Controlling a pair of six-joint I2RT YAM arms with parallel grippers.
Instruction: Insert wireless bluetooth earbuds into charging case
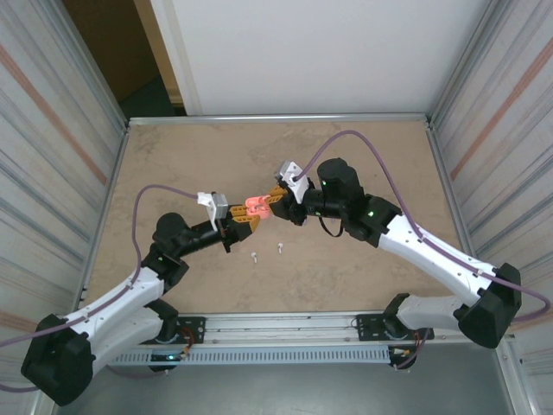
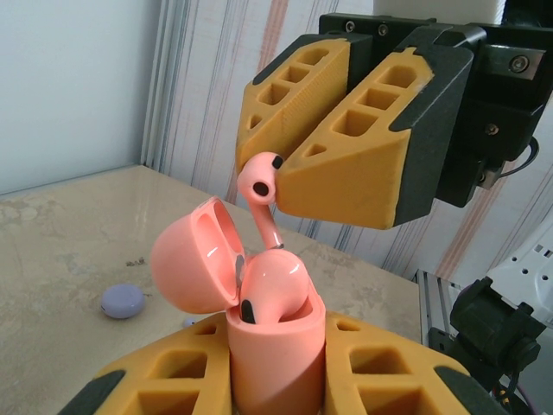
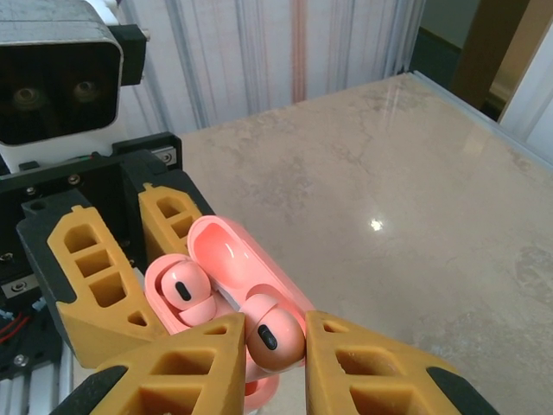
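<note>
My left gripper [image 1: 246, 216] is shut on the body of a pink charging case [image 2: 275, 367], held upright between its yellow fingers [image 2: 160, 380] with the lid [image 2: 192, 259] swung open. One pink earbud [image 2: 275, 285] sits in a slot of the case. Just above the case, my right gripper [image 3: 275, 346] is shut on a second pink earbud [image 3: 275, 335]. In the left wrist view that earbud [image 2: 258, 183] hangs stem-down, its tip close behind the seated bud. Both grippers meet above mid-table, the right gripper [image 1: 276, 199] right of the case [image 1: 257, 206].
Two small white earbuds [image 1: 255, 256] [image 1: 281, 247] lie on the tabletop just in front of the grippers. A pale purple case [image 2: 123, 301] rests on the table beyond the pink case's lid. Corrugated walls [image 1: 52, 156] enclose the beige table on both sides.
</note>
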